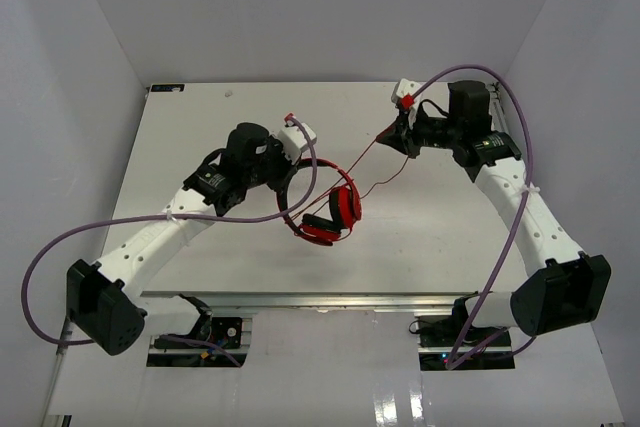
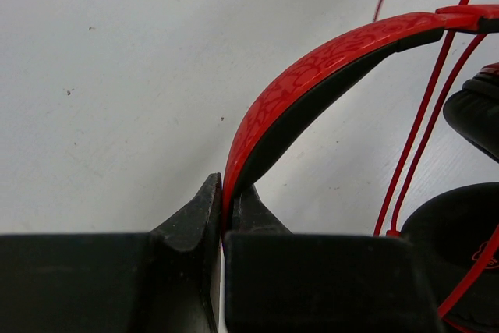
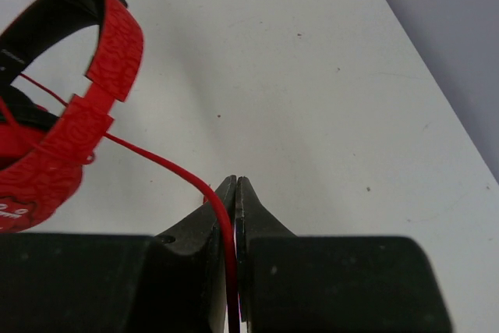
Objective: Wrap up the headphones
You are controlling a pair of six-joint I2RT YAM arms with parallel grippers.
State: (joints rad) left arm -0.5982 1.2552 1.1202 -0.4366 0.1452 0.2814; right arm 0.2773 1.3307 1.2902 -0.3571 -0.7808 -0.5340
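Red headphones [image 1: 345,207] sit mid-frame over the white table [image 1: 200,117], their headband pinched at centre-left by the left gripper [image 2: 224,193], clamped tight on it. Thin red cord [image 1: 372,151] runs from them toward the upper right, where the right gripper [image 3: 235,189] is closed on it.

white table [image 1: 420,247] lying flat across the middle, pale walls [image 1: 300,7] rising around it on three sides, metal rail [image 1: 330,299] running along its near edge, tiny dark specks [image 2: 69,92] dotting its surface
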